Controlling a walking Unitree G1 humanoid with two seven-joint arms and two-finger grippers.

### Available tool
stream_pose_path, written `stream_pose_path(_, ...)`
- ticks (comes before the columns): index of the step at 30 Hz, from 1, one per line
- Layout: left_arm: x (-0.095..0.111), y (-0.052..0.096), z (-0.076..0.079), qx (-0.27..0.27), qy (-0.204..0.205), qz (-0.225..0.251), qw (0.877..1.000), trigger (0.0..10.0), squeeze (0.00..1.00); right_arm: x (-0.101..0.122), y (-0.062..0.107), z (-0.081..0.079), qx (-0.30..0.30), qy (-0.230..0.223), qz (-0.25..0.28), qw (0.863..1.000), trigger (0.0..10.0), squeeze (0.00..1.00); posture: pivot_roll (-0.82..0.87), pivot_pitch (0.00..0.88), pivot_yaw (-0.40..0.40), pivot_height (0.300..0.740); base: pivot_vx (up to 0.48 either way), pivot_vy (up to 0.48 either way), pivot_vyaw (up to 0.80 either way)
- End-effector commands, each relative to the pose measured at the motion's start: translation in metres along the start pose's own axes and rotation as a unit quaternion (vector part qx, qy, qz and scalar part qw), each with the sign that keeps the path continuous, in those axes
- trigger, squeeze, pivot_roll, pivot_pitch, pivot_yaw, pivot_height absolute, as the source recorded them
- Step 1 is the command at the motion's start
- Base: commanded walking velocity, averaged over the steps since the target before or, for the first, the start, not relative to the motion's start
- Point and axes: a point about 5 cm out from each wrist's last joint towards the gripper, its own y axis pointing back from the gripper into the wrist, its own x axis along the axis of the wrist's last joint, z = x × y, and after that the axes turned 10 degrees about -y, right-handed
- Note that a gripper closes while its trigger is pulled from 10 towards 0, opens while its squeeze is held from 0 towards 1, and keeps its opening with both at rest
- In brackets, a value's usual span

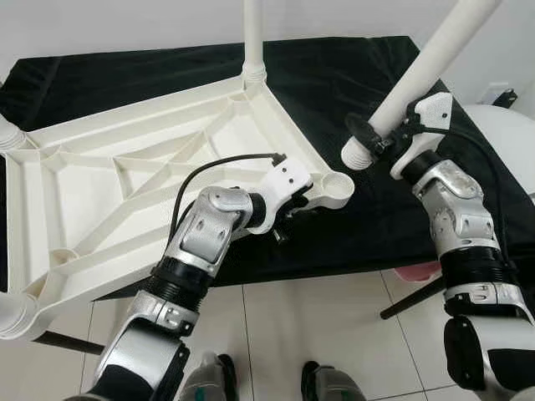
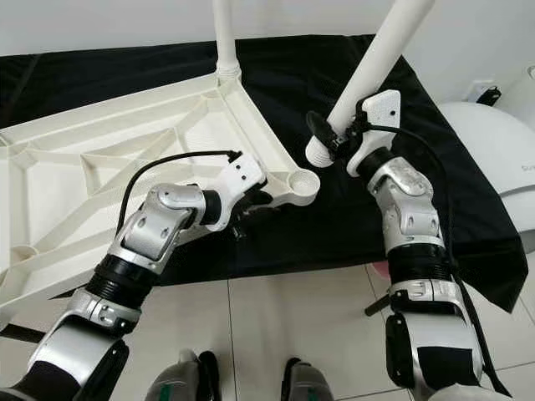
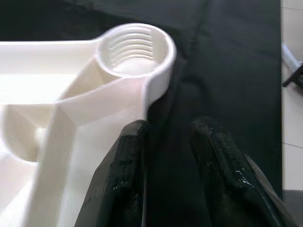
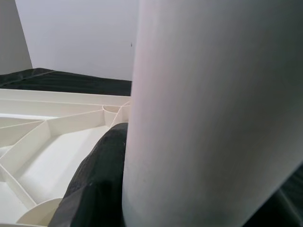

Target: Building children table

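Note:
A white plastic tabletop lies upside down on a black cloth. One white leg stands in its far corner, and more leg ends show at the left corners. The near right corner socket is threaded and holds nothing. My left gripper sits just left of that socket. Its fingers are apart, one lying against the rim's outer wall, with black cloth in the gap. My right gripper is shut on another white leg. That leg is tilted, its threaded end hanging just right of and above the socket.
The cloth-covered table ends at a front edge close to my body, with tiled floor below. A white rounded object stands at the right. A pink item and a black rod lie under the table's right side.

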Motion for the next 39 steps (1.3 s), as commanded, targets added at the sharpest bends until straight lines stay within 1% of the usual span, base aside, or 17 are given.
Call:
stream_pose_path(1,-0.005,0.007,-0.024,0.196,0.007,-0.038,0.98,10.0,0.0,0.006,0.001,0.001,0.003,0.0,0.019,1.0,10.0,0.0,-0.13,0.175,0.026,0.74,0.0,0.0,0.0)
stream_pose_path(3,-0.002,0.008,-0.028,0.203,0.007,-0.033,0.979,10.0,0.0,0.006,0.0,0.0,0.004,0.0,0.021,1.0,10.0,0.0,-0.13,0.174,0.028,0.74,0.0,0.0,0.0)
stream_pose_path(7,-0.001,0.008,-0.029,0.203,0.004,-0.032,0.979,10.0,0.0,0.005,0.0,0.0,0.005,0.001,0.021,1.0,10.0,0.0,-0.13,0.172,0.026,0.74,0.0,0.0,0.0)
stream_pose_path(13,-0.006,0.004,-0.025,0.191,0.0,-0.043,0.981,10.0,0.0,0.007,-0.001,0.001,0.005,0.001,0.021,1.0,10.0,0.0,-0.13,0.172,0.026,0.74,0.0,0.0,0.0)
stream_pose_path(22,-0.004,-0.001,-0.019,0.173,-0.005,-0.037,0.984,10.0,0.0,0.008,-0.001,0.002,0.003,0.004,0.022,1.0,10.0,0.0,-0.14,0.159,0.027,0.74,0.0,0.0,0.0)
stream_pose_path(26,-0.004,-0.006,-0.015,0.162,-0.009,-0.037,0.986,10.0,0.0,0.008,0.0,0.002,0.001,0.008,0.024,1.0,10.0,0.0,-0.14,0.155,0.03,0.74,0.0,0.0,0.0)
stream_pose_path(36,-0.004,-0.008,-0.012,0.154,-0.013,-0.038,0.987,10.0,0.0,0.008,0.001,0.003,-0.001,0.009,0.024,1.0,10.0,0.0,-0.14,0.152,0.032,0.74,0.0,0.0,0.0)
stream_pose_path(39,-0.01,-0.011,-0.011,0.156,-0.032,-0.06,0.985,10.0,0.0,0.009,0.001,0.004,-0.004,0.011,0.026,1.0,10.0,0.0,-0.15,0.154,0.035,0.74,0.0,0.0,0.0)
